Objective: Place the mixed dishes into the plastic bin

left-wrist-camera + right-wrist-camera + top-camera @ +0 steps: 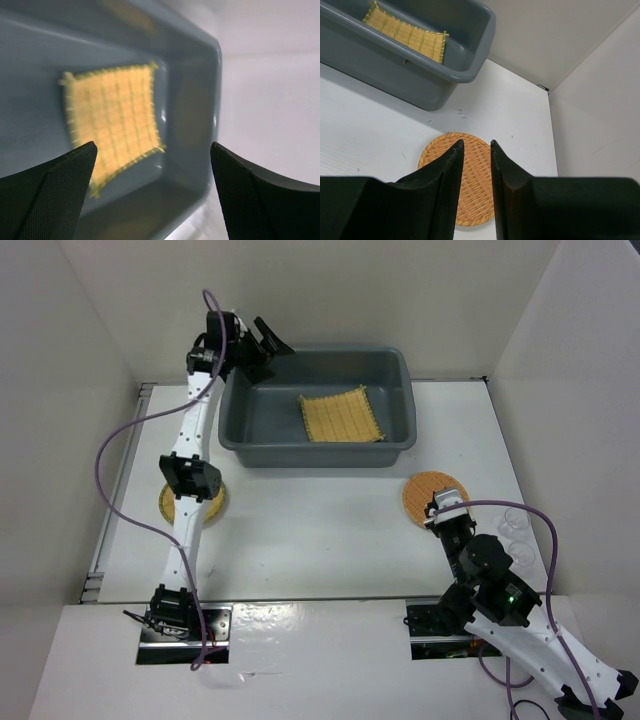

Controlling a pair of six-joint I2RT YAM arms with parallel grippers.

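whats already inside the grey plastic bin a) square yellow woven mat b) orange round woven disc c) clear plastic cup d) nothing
a: the square yellow woven mat lies flat on the floor of the grey plastic bin, while the orange round woven disc sits outside it.

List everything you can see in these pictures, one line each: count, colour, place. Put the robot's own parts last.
table: one, white, under everything.
bin: one, grey, far middle of the table.
mat: one, yellow, square, lying flat in the bin.
orange disc: one, on the table's right, in front of the bin.
yellow disc: one, on the table's left, partly hidden by the left arm.
cups: at least two, clear, at the table's right edge.
cables: two, purple, one along each arm.
arms: two, white and black.
left hand: open, over the bin.
right hand: narrow gap, empty, over the orange disc.
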